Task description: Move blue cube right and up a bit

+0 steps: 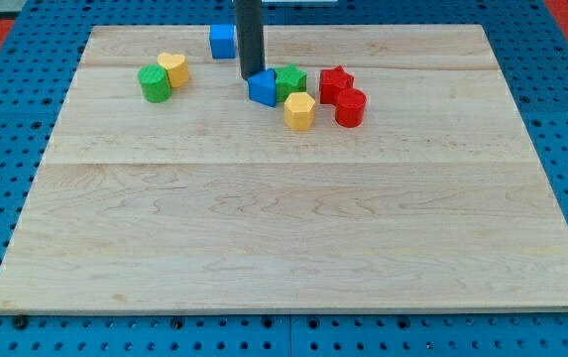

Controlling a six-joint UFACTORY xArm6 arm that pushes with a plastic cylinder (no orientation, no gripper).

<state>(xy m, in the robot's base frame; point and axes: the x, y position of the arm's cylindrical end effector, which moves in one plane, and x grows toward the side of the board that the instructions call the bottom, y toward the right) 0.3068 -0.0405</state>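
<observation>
Only my tip [251, 77] stands between blue cube [223, 41] and blue block [262, 87].

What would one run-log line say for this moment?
tip: right of blue cube, apart | touching: blue wedge-like block | cube: near board's top edge

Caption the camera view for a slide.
My tip rests between the blue cube and a cluster of blocks, touching the blue block near the wooden board's top.
</observation>
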